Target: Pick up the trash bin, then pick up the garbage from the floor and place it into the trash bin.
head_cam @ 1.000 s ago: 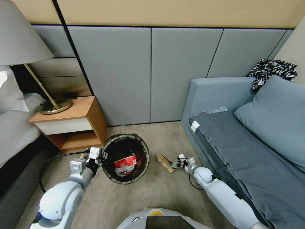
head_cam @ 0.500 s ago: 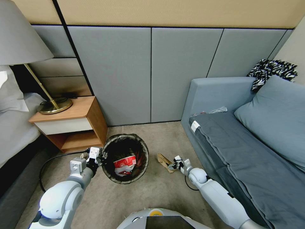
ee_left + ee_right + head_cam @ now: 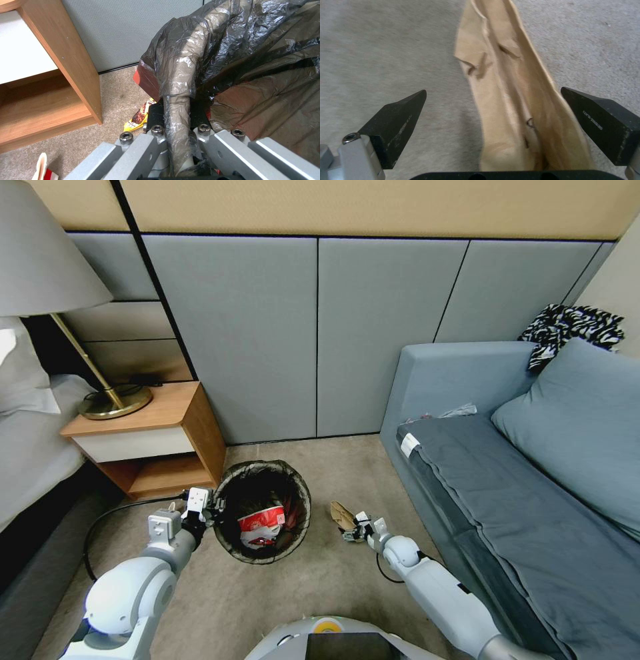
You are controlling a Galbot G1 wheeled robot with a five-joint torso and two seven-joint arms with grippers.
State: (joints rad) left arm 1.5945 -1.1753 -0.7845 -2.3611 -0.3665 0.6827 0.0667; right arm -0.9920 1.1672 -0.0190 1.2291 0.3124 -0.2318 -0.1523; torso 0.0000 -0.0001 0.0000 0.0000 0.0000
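The round bin lined with crinkly black plastic (image 3: pixel 263 511) sits low centre, boxed in by the wooden nightstand (image 3: pixel 155 441) on the left. Its rim is clamped tight by the left gripper (image 3: pixel 178 130).

One flattened tan paper bag (image 3: pixel 510 100) lies on beige carpet (image 3: pixel 313 580), open floor around it. It's straddled by the wide-open right gripper (image 3: pixel 498 110), nothing squeezed yet. One yellow snack wrapper (image 3: pixel 136 120) is spotted too.

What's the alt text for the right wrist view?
The right gripper is open, its two black fingertips on either side of a crumpled tan paper bag lying on the beige carpet floor. The bag runs lengthwise away from the camera, between the fingertips, not yet pinched.
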